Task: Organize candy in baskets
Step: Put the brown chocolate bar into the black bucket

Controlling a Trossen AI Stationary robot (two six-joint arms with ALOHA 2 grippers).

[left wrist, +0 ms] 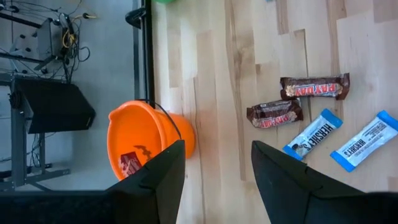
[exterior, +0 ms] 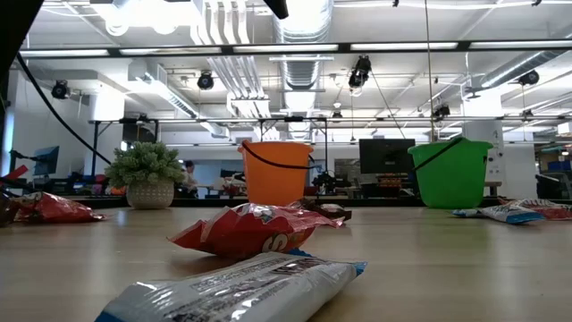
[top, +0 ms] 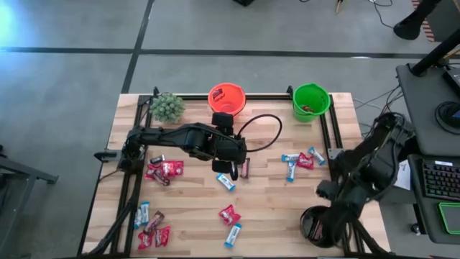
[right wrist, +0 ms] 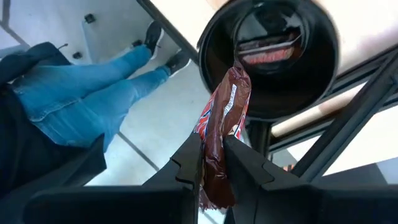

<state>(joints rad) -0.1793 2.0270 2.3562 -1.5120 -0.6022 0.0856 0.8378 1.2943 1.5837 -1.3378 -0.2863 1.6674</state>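
Note:
My right gripper [right wrist: 214, 146] is shut on a dark brown candy bar [right wrist: 225, 106] and hangs above the black basket [right wrist: 323, 68] at the table's near right corner [top: 316, 224]; another brown bar [right wrist: 267, 55] lies inside the basket. My left gripper [left wrist: 217, 155] stands open over mid-table [top: 228, 171], near the orange basket [left wrist: 149, 137], which holds a red candy [left wrist: 129, 164]. The green basket [top: 311, 101] stands at the far right. Loose candy lies flat on the wood: brown bars [left wrist: 314, 87], blue-and-white ones [left wrist: 314, 132] and red ones [top: 164, 170]. My right gripper pinches the brown bar between its two fingers, near one end of the wrapper. The bar lies along the fingers and sticks out past their tips, slanting down. Its free end [right wrist: 239, 78] hangs clear above the black basket's rim.
A fuzzy potted plant [top: 167, 106] stands at the far left. More candy lies at the near left [top: 152, 229], the near middle [top: 230, 216] and the right [top: 302, 160]. A person's legs in blue jeans [right wrist: 93, 87] are beside the table's near right corner.

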